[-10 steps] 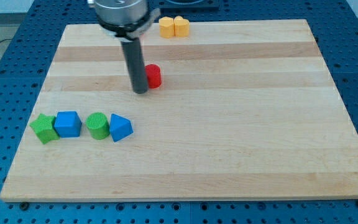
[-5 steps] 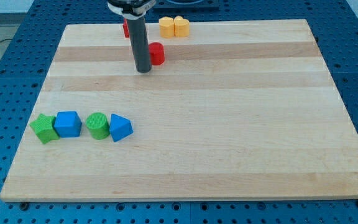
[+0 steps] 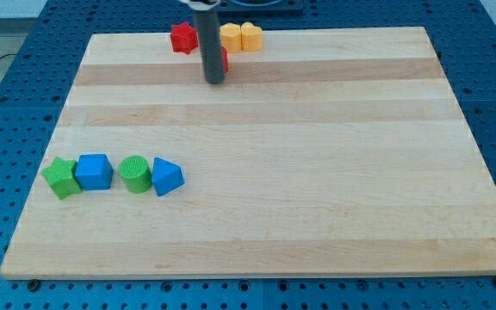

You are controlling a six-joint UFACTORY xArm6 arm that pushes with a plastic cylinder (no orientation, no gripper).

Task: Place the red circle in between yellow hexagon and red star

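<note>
A pale wooden board [image 3: 317, 172] lies on blue perforated table. My tip [image 3: 215, 82], a bare rod with nothing to grip, has pushed the small red circle [image 3: 225, 60] upward; it now sits mostly hidden behind the rod, just below the gap between red star [image 3: 182, 37] and yellow hexagon [image 3: 231, 37], nearly placed.
</note>
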